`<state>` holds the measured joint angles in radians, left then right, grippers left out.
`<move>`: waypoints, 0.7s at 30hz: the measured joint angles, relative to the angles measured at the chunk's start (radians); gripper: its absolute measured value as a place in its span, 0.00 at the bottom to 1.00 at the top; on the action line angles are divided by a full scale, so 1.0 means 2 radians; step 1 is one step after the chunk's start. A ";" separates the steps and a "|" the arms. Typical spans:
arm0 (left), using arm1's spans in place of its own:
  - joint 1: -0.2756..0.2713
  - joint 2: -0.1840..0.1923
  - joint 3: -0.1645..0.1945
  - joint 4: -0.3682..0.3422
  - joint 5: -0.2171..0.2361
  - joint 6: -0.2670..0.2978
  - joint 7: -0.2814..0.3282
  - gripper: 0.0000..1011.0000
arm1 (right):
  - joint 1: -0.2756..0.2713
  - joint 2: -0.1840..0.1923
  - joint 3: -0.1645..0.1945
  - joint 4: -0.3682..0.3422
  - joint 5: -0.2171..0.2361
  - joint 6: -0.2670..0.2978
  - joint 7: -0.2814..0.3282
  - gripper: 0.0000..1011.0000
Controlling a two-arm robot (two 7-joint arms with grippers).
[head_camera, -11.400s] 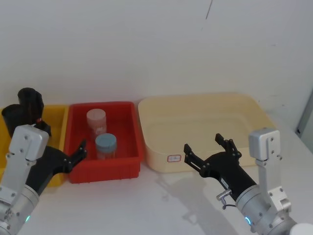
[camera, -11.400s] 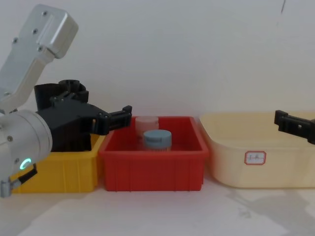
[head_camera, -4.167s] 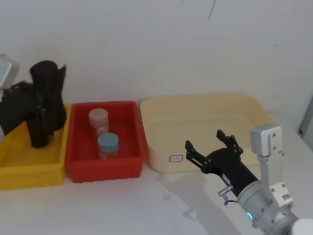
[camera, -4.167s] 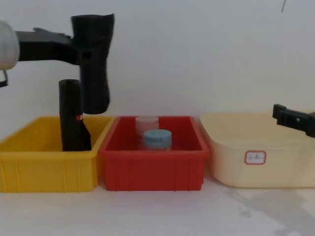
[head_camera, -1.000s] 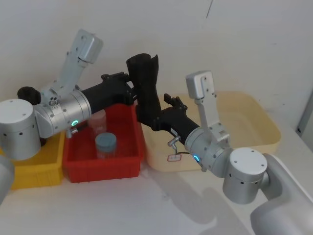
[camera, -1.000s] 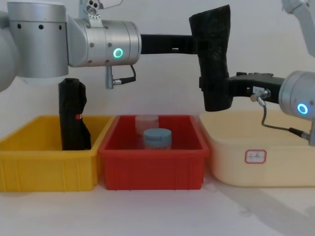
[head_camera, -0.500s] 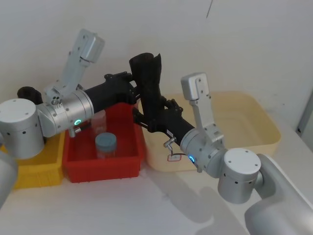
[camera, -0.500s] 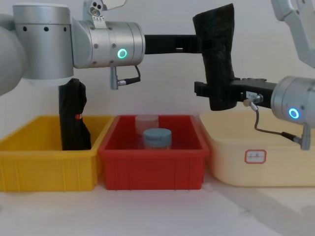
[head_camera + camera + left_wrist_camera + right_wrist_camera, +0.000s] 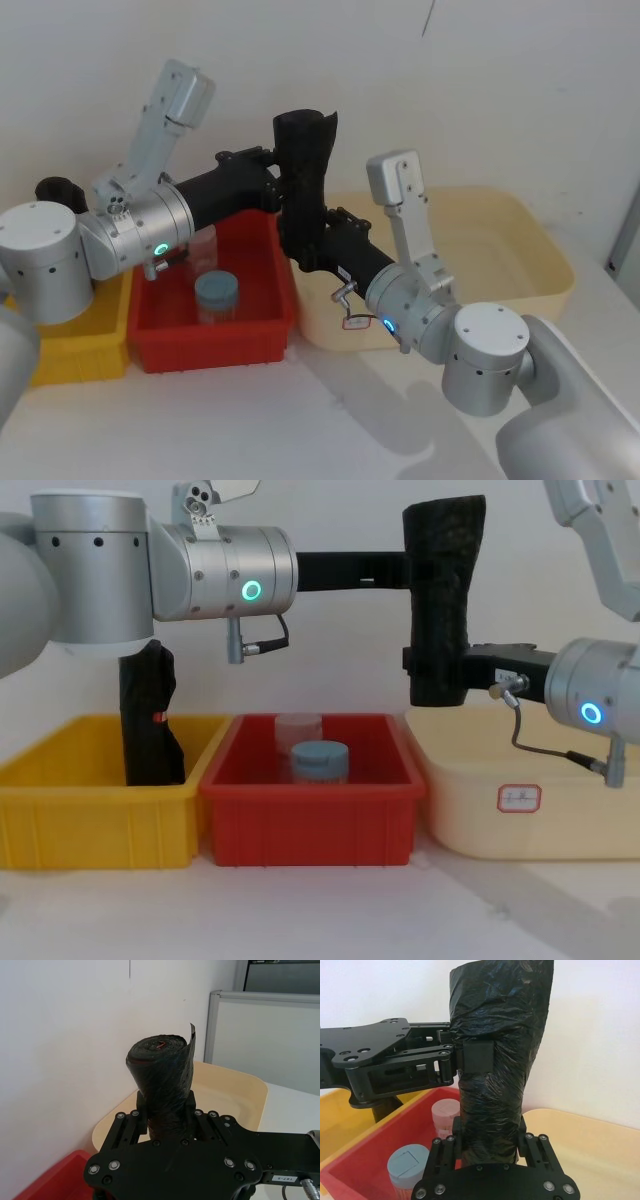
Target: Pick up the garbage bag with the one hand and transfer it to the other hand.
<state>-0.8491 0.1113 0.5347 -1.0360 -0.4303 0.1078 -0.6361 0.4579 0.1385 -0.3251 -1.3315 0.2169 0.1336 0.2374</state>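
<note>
The garbage bag (image 9: 442, 600) is showing crinkled matte black. The left arm's ring light (image 9: 252, 590) is glowing green-cyan, the right arm's ring light (image 9: 590, 714) blue. Plain colours are showing on the yellow bin (image 9: 100, 825), red bin (image 9: 310, 825) and cream bin (image 9: 570, 825).

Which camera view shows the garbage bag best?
Chest view: the whole garbage bag stands upright, left gripper on its upper part, right gripper on its lower. Head view foreshortens it; each wrist view hides part behind its gripper.

The head camera is looking down, the chest camera level across the surface (image 9: 300, 920); both wrist cameras are crowding the garbage bag (image 9: 505, 1020) at twelve o'clock.
</note>
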 joint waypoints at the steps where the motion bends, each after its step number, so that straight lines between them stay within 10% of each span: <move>1: 0.000 0.000 0.000 0.000 0.000 0.000 0.000 0.39 | 0.000 0.000 0.000 0.000 0.000 0.000 0.000 0.58; 8: -0.001 -0.001 0.000 0.002 -0.001 -0.001 -0.001 0.43 | 0.000 -0.001 0.000 0.001 -0.001 0.000 0.000 0.56; 21: -0.001 0.000 0.001 0.002 -0.002 -0.001 -0.001 0.80 | -0.001 -0.005 0.011 -0.001 -0.003 0.002 -0.009 0.56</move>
<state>-0.8511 0.1110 0.5367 -1.0322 -0.4341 0.1049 -0.6377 0.4561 0.1288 -0.3039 -1.3339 0.2116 0.1368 0.2199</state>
